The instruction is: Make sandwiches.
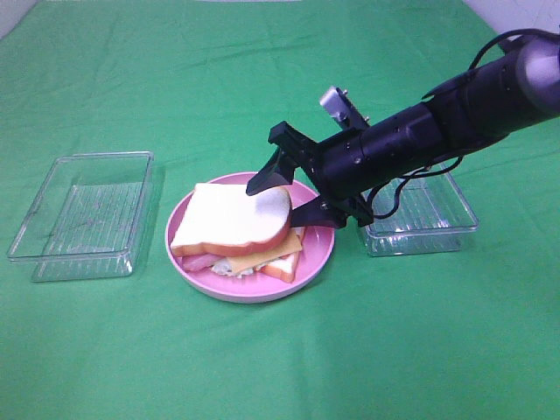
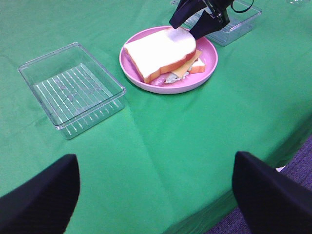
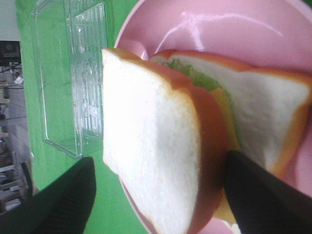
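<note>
I hold my left gripper [image 2: 155, 195] back over the bare green cloth, its 2 black fingers spread wide with nothing between them; from there the clear ribbed plastic tray [image 1: 83, 214] lies ahead and a little to one side, with nothing in it that I can see. I judge it is parked there to keep out of the way.

Beyond that tray, the round pink plate [image 1: 319, 254] carries the toy sandwich [image 1: 236, 234]: a lower white bread slice [image 3: 253, 112] with orange-brown crust, pale green lettuce [image 3: 195, 75], a square orange-yellow cheese slice [image 1: 278, 245] poking out and pink bacon [image 1: 199, 261] showing at the edge. The upper white bread slice [image 1: 229, 217] sits tilted across the stack, not squared to the lower one.

My right gripper [image 1: 284, 192] reaches in from the far side, its 2 black fingers parted and straddling the end of that top slice, 1 finger above and 1 at the plate side. Whether the pads still press the bread I cannot tell; I judge I am setting the slice down or just letting go, which would explain its skew.

Behind the right gripper, under the arm, sits a second clear plastic tray [image 1: 429, 227].

Everything rests on a green cloth-covered table [image 1: 350, 350], creased in places; a dark floor [image 2: 292, 161] shows past its edge, and a white surface at the far corners.
</note>
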{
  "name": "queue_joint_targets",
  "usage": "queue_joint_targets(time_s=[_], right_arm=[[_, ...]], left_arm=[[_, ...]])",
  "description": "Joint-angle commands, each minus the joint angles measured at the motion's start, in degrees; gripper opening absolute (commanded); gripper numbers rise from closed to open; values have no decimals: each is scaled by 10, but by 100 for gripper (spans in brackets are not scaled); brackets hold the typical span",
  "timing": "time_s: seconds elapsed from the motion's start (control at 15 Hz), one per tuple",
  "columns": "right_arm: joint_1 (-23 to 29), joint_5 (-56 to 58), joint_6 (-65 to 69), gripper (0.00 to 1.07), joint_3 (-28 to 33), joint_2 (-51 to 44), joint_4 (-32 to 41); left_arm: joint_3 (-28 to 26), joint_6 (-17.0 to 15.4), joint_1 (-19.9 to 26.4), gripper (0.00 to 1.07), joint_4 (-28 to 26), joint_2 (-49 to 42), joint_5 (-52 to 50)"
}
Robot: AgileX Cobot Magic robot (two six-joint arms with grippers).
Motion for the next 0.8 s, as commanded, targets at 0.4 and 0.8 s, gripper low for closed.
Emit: queue_joint_targets(time_s=[0.4,0.8], right_arm=[[1,83,308,73,1,-183,-524],[1,203,416,73,75,-454,-725]], left_arm=[[1,3,-2,80,-1,-11,-5],[1,3,-2,80,-1,-11,-5]])
